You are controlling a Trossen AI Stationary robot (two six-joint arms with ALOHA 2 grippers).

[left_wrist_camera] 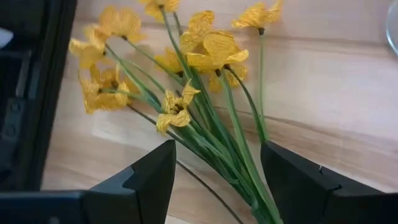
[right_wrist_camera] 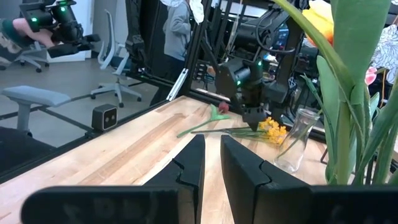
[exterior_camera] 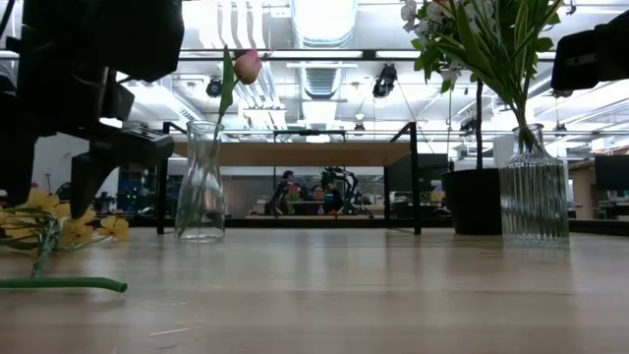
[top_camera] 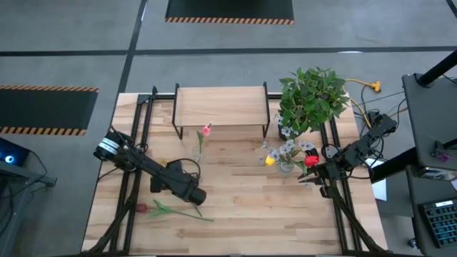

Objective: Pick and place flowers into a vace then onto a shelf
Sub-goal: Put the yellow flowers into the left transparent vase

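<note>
The left gripper hung low over the table, a little in from the left edge and nearer the front, with its fingers parted and the green stems of a yellow spray lying between them. The stems passed through the gap, and no finger was pressed against them. The left arm reached in from the table's left edge and slanted down toward the front middle, its wrist bent so the fingers pointed at the wood.

Just in front of that gripper a red flower lay flat, its long green stem pointing toward the middle of the table. Farther back stood a clear glass carafe holding one pink flower, just in front of the shelf at the back edge.

The right gripper waited near the right edge with its fingers almost together, holding nothing. Just beside it stood a ribbed glass vase with a bunch of flowers, yellow, red and pale among them. A potted plant stood at the back right corner.
</note>
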